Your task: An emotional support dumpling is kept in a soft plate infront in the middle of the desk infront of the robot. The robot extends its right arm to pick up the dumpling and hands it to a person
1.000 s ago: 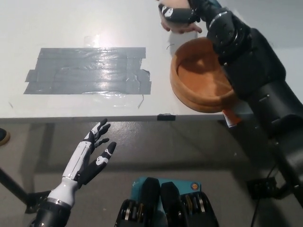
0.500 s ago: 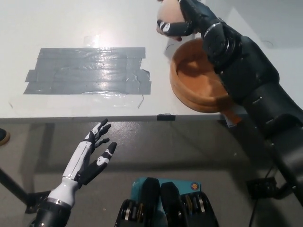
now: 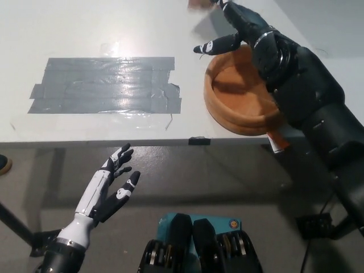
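Pale peach dumpling (image 3: 200,4) barely visible, cut off at top edge, beyond round orange-brown soft plate (image 3: 239,94) on white counter (image 3: 85,28). Black right hand (image 3: 236,31) released, fingers spread, empty, above plate's far rim. White left hand (image 3: 111,185) open, below counter edge.

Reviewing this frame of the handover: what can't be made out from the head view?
- Dumpling: only a blurred pinkish sliver at the top edge; its shape and who holds it are cut off.
- Person: out of frame beyond the top edge.
- Plate: its right side is hidden behind the black right arm.
- Right hand: open, but its fingertips run to the top edge.
- Orange thing under the arm: too little shows to identify.
- Left hand rests open below the desk.
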Robot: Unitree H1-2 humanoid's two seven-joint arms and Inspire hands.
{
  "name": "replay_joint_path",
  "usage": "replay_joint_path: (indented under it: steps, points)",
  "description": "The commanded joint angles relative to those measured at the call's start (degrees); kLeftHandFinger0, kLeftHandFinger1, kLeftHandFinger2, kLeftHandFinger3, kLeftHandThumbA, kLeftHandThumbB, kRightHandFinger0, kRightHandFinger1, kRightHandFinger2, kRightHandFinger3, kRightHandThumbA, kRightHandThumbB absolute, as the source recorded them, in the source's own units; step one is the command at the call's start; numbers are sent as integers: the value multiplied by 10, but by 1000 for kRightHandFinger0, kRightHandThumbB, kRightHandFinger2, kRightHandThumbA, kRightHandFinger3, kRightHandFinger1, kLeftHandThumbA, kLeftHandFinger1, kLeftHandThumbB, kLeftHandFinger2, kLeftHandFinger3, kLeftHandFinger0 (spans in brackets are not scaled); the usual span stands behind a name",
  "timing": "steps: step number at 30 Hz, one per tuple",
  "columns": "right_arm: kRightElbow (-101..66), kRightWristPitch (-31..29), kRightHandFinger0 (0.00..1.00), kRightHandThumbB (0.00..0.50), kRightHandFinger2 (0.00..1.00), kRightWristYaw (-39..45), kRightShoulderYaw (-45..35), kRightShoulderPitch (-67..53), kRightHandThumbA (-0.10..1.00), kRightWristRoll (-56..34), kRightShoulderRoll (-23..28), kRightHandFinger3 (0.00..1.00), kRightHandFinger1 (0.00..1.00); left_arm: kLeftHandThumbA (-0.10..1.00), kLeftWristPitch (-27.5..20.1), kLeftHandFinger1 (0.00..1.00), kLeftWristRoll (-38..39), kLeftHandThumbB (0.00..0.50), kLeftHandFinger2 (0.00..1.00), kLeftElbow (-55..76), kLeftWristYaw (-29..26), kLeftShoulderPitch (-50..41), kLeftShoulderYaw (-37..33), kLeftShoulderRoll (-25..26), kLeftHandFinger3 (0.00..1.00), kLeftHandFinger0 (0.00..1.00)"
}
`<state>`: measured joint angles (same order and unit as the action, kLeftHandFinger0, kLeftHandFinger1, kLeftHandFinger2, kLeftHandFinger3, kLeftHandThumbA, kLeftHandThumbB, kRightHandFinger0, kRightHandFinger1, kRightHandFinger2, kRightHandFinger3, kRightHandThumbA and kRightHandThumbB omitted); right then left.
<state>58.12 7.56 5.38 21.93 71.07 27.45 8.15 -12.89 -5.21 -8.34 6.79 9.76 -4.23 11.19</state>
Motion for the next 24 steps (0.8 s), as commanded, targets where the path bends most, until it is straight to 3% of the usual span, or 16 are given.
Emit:
replay_joint_path:
  steps: [1,7,9,11,13,16,19,24]
  points:
    - [-43,17,1000,488,1000,4,-6,19,936,5,17,1000,1000,678,-7,958,0,215,937,8,11,12,-3,8,968,905]
    - [-174,34,1000,488,1000,11,-31,-5,963,-2,49,1000,1000,676,-7,945,2,220,912,4,9,19,-1,7,948,903]
    - [-308,73,1000,469,1000,42,-55,-33,957,-16,68,1000,1000,685,-1,939,3,221,911,7,9,23,0,7,948,898]
    - [-367,73,1000,467,1000,46,-67,-49,960,-22,76,1000,1000,684,-6,939,6,219,912,5,9,28,1,7,948,896]
    - [-473,70,1000,429,1000,57,-89,-88,957,-48,84,1000,1000,681,-3,959,17,241,941,1,14,33,4,7,958,902]
    - [-622,91,1000,416,1000,71,-102,-155,1000,-58,92,1000,1000,672,5,1000,30,242,1000,6,21,32,5,6,1000,936]
    - [-750,100,1000,409,1000,73,-119,-235,1000,-89,87,1000,1000,706,-11,1000,23,259,1000,4,14,29,4,4,1000,960]
    - [-909,82,1000,354,1000,45,-134,-380,1000,-133,61,1000,1000,804,-42,1000,11,267,1000,-8,5,27,3,3,1000,1000]
